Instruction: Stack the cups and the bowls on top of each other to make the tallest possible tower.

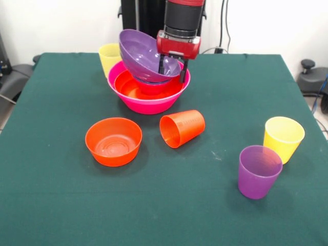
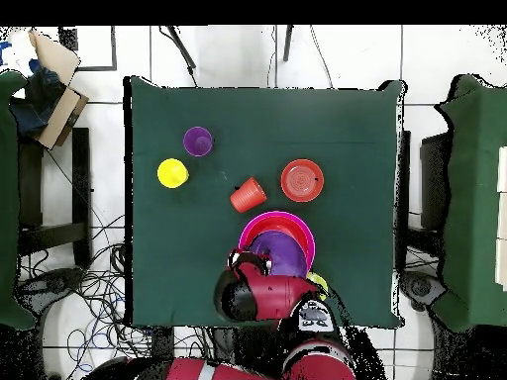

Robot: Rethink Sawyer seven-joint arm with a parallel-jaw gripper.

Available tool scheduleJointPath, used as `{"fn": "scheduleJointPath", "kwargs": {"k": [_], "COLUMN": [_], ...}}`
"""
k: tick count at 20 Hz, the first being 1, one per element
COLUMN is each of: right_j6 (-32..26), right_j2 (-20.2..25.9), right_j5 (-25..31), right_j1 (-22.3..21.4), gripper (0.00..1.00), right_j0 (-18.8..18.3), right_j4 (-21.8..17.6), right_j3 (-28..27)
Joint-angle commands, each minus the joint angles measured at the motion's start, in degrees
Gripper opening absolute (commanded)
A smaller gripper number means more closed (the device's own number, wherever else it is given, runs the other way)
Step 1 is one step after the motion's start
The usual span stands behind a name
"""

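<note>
My gripper (image 1: pixel 172 68) (image 2: pixel 248 263) is open at the rim of the wide purple bowl (image 1: pixel 143 55) (image 2: pixel 285 253). That bowl is tilted above the big pink bowl (image 1: pixel 146 105) (image 2: pixel 297 220), which holds a wide orange bowl (image 1: pixel 127 84). A yellow cup (image 1: pixel 108 56) (image 2: pixel 317 282) stands upright just behind the pink bowl. In front of it, an orange cup (image 1: pixel 183 128) (image 2: pixel 248 194) lies on its side and a small orange bowl (image 1: pixel 113 141) (image 2: pixel 302 180) sits upright. Another yellow cup (image 1: pixel 283 137) (image 2: pixel 172 173) and a purple cup (image 1: pixel 259 171) (image 2: pixel 198 141) stand together, apart from the rest.
The green table cloth (image 1: pixel 51 195) (image 2: pixel 347 129) covers the whole top. In the overhead view, other green-covered tables flank the table on both sides, a cardboard box (image 2: pixel 54 84) sits off one corner, and cables lie on the floor.
</note>
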Motion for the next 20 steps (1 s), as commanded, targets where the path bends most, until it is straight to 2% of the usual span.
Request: {"fn": "scheduleJointPath", "kwargs": {"k": [1, 5, 14, 17, 20], "right_j6": [8.5, 8.9, 7.9, 6.8, 5.5], "right_j2": [5.7, 5.4, 7.0, 8.0, 8.9], "right_j5": [-1.8, -1.3, 4.4, 7.9, 13.0], "right_j1": [3.4, 2.5, -4.4, -9.3, -16.8], "gripper": [1.0, 1.0, 1.0, 1.0, 1.0], "right_j0": [2.2, 2.9, 1.5, -0.2, -1.5], "right_j4": [0.9, 1.5, 1.3, 0.8, 1.2], "right_j3": [-0.3, 0.0, 2.9, 5.1, 8.7]}}
